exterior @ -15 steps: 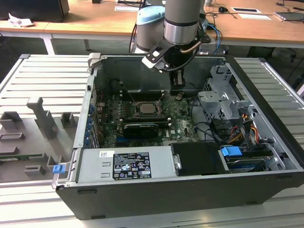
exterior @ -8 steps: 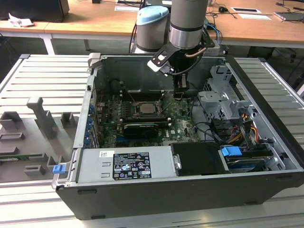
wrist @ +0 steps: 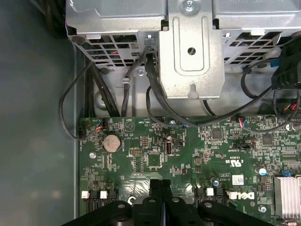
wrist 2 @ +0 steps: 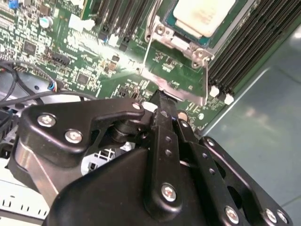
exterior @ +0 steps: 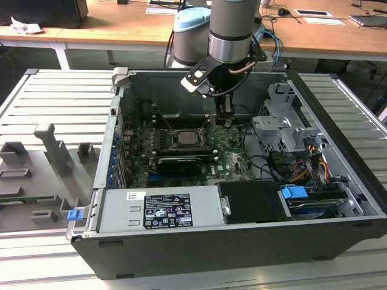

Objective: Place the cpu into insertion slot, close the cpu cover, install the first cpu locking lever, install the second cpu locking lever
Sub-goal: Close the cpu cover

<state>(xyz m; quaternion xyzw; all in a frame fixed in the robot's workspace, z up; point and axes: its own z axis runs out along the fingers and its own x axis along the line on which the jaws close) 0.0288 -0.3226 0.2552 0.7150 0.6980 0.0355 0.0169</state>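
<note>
Ribbed grey bench (exterior: pixel 54 103) carries the open computer case (exterior: pixel 242 248), with desks (exterior: pixel 121 24) behind. We find the cpu (exterior: pixel 185 138) lying flat in the insertion slot (exterior: pixel 172 142), toward the case's far wall. Our gripper (exterior: pixel 225 122) hangs just beside that socket on the exterior view's right, jaws pressed together, seemingly empty; the chip lies leftward in that view.

Tally: one computer case (exterior: pixel 242 254), one motherboard (wrist: pixel 188 155), one cpu (wrist 2: pixel 203 15), one black expansion card (exterior: pixel 181 164), one power supply (exterior: pixel 121 208), one drive cage (exterior: pixel 279 130), one blue cable connector (exterior: pixel 295 194), one coin-cell battery (wrist: pixel 111 142), one robot arm (exterior: pixel 230 24), one gripper (exterior: pixel 225 123).
</note>
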